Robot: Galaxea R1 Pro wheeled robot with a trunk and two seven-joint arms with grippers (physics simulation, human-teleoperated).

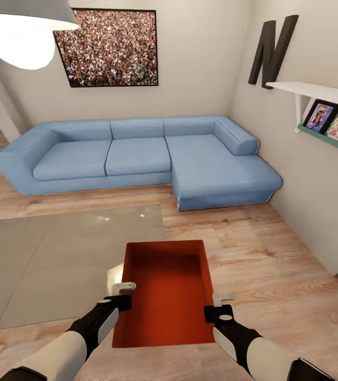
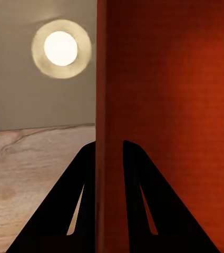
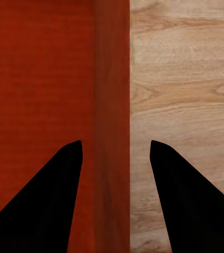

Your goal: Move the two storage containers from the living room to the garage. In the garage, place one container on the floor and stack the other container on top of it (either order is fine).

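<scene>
One orange-red open-top storage container (image 1: 169, 291) is in the living room, over the light wood floor (image 1: 280, 264) just in front of me. My left gripper (image 1: 122, 296) sits on its left wall and my right gripper (image 1: 219, 308) on its right wall. In the left wrist view the gripper (image 2: 109, 145) is shut on the thin container wall (image 2: 109, 79), its fingers tight against both sides. In the right wrist view the gripper (image 3: 116, 142) straddles the container wall (image 3: 112, 79) with a gap on each side, so it is open. I cannot tell whether the bin is off the floor.
A low glass-topped table (image 1: 58, 264) lies to the left, its corner touching the bin's outline. A blue corner sofa (image 1: 137, 153) fills the back wall. A wall with a shelf (image 1: 317, 92) bounds the right side. Bare wood planks stretch to the right of the bin.
</scene>
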